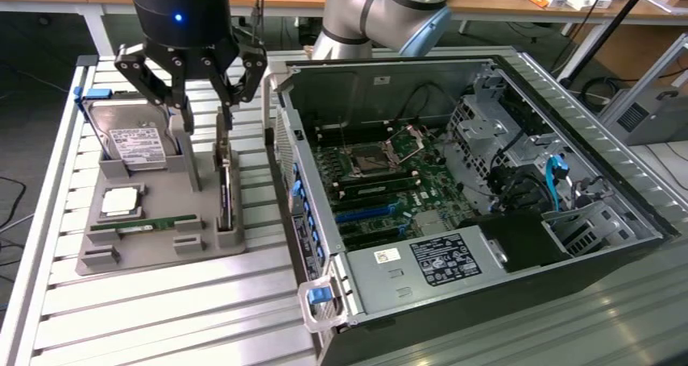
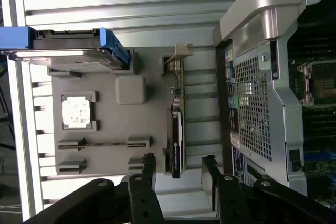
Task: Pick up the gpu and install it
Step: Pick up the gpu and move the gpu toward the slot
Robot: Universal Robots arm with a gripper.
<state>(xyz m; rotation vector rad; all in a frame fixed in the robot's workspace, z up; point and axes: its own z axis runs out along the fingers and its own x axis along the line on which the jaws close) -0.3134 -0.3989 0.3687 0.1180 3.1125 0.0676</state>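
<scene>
The gpu (image 1: 225,185) is a thin dark card standing on edge in a slot along one side of the grey holder (image 1: 161,249), its silver bracket end toward the back. In the wrist view the gpu (image 2: 177,135) runs edge-on between the holder (image 2: 131,90) and the computer case. My gripper (image 1: 206,112) hangs above the card's middle, open, with one finger on each side and nothing held. In the wrist view the gripper (image 2: 178,167) straddles the line of the card, and its fingertips (image 2: 148,163) stand apart from it.
The holder also carries a silver hard drive (image 1: 134,136), a CPU (image 1: 121,201) and a green memory stick (image 1: 145,223). The open computer case (image 1: 602,221) lies at the exterior view's right with the motherboard (image 1: 376,172) and power supply (image 1: 430,261) exposed. A slatted metal table (image 1: 161,318) is underneath.
</scene>
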